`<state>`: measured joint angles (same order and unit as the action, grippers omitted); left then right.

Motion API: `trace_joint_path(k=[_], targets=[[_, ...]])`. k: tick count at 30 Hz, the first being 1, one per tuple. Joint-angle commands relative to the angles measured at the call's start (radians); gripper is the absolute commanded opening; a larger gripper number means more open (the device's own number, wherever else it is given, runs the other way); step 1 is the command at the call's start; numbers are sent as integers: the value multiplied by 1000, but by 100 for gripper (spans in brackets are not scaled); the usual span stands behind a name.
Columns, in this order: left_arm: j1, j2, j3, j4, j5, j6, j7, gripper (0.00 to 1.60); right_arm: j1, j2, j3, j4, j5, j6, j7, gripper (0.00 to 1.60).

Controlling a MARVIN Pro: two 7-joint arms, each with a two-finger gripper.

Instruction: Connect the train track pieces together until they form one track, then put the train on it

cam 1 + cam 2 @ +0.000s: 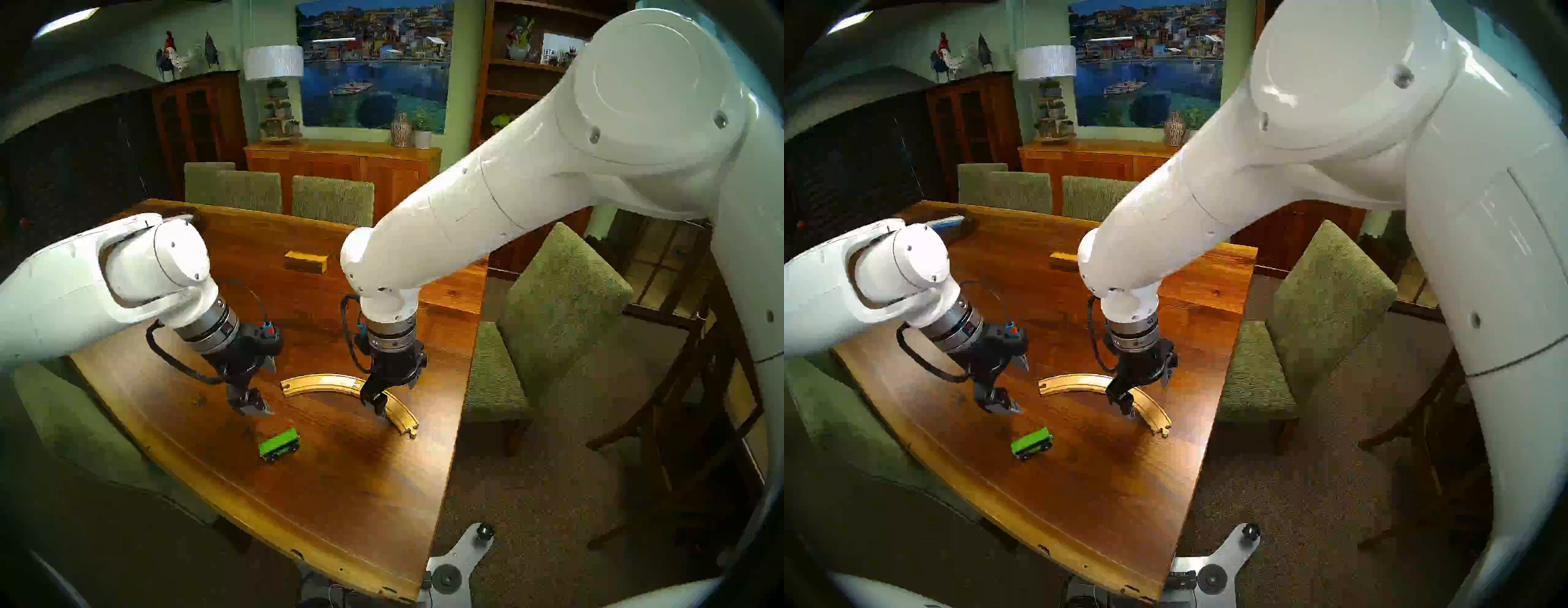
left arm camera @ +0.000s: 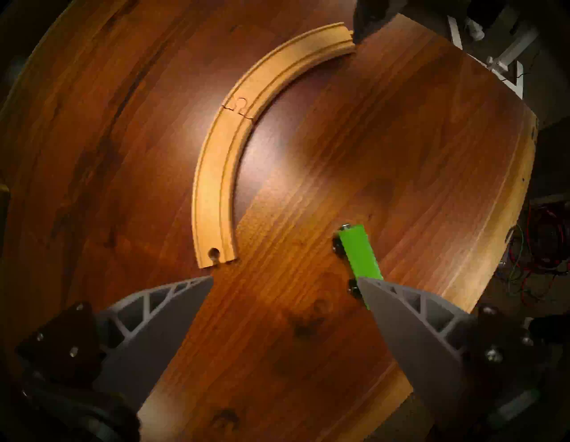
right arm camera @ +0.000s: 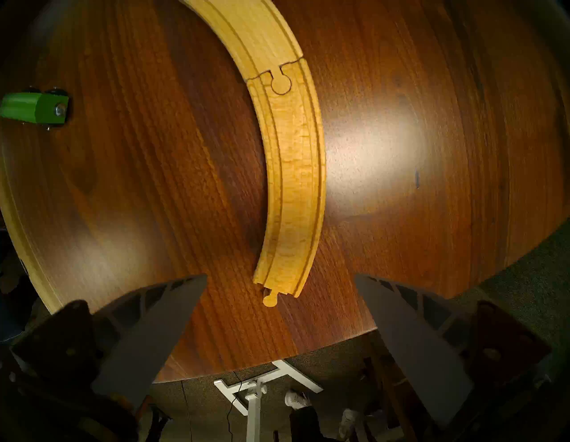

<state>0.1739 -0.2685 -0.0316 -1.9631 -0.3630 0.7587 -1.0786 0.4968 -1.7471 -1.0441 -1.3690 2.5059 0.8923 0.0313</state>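
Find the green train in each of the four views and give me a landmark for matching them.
Head stereo left: the train sits low and centre-left on the table, nearer than the track.
Head stereo right: the train is lower left of centre.
Left wrist: right of centre, partly behind a finger.
Right wrist: at the left edge.
Shared landmark: the track's peg joint.

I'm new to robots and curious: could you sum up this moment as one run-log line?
pale wooden curved track: two pieces joined | small green toy train: on table, off track | left tool: open, empty | right tool: open above track
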Motion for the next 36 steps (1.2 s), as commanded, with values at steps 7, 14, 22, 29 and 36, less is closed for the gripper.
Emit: trace_joint_path(k=[7, 14, 22, 29, 36], targets=[[-40, 117, 33, -222, -16, 112, -57, 160, 24, 11, 6, 8, 0, 3, 1, 160], [-44, 135, 83, -283, -17, 191, 22, 160, 25, 13, 7, 7, 0, 4, 2, 160], [-73, 150, 132, -305, -59, 201, 91, 160, 25, 14, 8, 6, -1, 5, 1, 160], [-98, 158, 157, -281, -89, 195, 109, 160, 25, 15, 10, 6, -1, 6, 1, 160], [-103, 145, 189, -243, -80, 158, 98, 160, 25, 16, 10, 6, -3, 6, 2, 160]])
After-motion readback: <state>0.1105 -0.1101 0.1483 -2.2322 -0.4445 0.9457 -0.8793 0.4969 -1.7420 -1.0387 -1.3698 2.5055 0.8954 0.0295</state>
